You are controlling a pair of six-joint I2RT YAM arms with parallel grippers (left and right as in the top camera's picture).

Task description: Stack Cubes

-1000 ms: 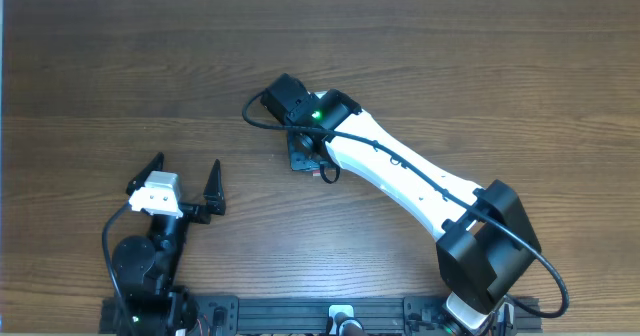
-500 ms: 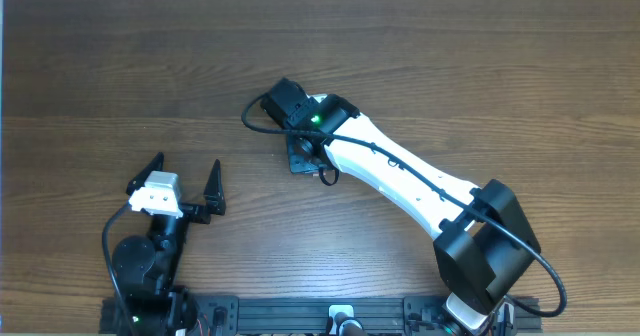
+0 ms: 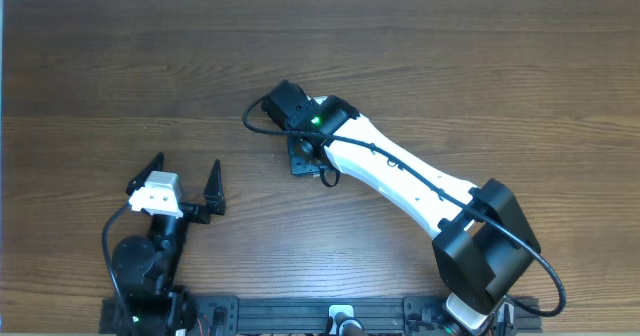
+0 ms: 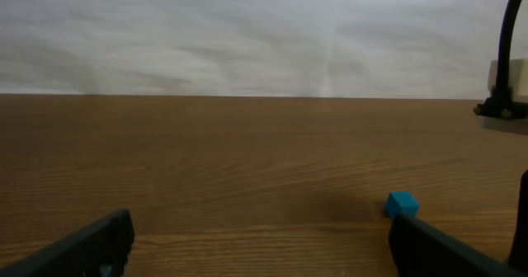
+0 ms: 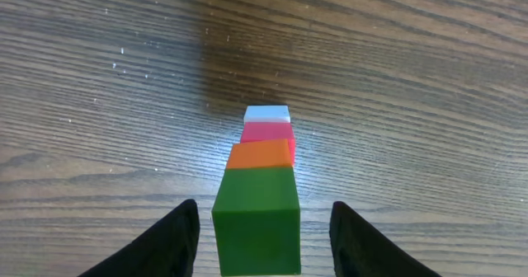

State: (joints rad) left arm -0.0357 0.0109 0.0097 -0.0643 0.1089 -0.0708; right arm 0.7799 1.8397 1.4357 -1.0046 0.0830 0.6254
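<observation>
Cubes are seen stacked four high on the wooden table (image 5: 412, 79): a green cube (image 5: 257, 215) on top, then an orange cube (image 5: 260, 154), a red cube (image 5: 267, 132) and a pale blue cube (image 5: 267, 113) at the base. The right gripper (image 5: 264, 227) is held above the stack, its fingers spread wide at 9 and 3 o'clock of the green cube, a gap on each side, nothing gripped. In the top view it is placed at 2 o'clock from the left gripper (image 3: 185, 166), which is also spread wide and holds nothing.
</observation>
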